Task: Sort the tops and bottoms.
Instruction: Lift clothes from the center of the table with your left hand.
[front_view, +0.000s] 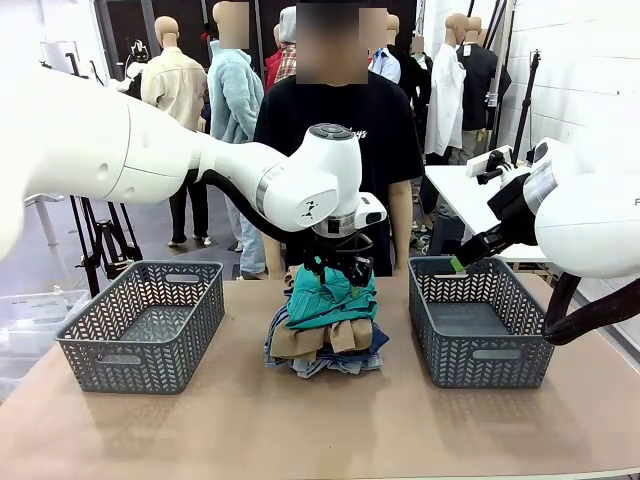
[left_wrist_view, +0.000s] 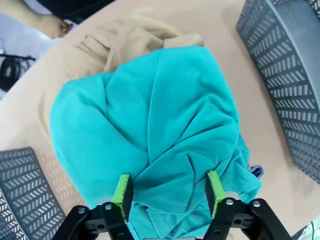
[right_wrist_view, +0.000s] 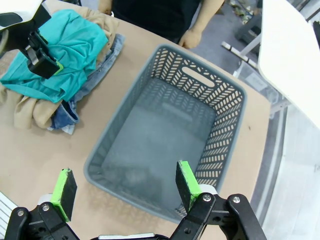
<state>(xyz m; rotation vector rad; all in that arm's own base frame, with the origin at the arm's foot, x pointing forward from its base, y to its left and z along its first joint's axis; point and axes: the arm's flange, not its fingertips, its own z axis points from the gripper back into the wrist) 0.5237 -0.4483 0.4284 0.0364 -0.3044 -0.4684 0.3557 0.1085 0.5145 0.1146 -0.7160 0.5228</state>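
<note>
The clothes lie in one pile mid-table. A teal-green top lies uppermost, over a tan top and the blue denim bottoms. My left gripper is down on the middle of the pile. Its green pads are pressed into the teal cloth with a fold between them, and the jaws stand apart. Hovering above the right basket, my right gripper is open with nothing in it.
One grey lattice basket stands left of the pile and another right of it. A person in a black T-shirt stands at the far edge, one hand near the right basket. A white table is behind on the right.
</note>
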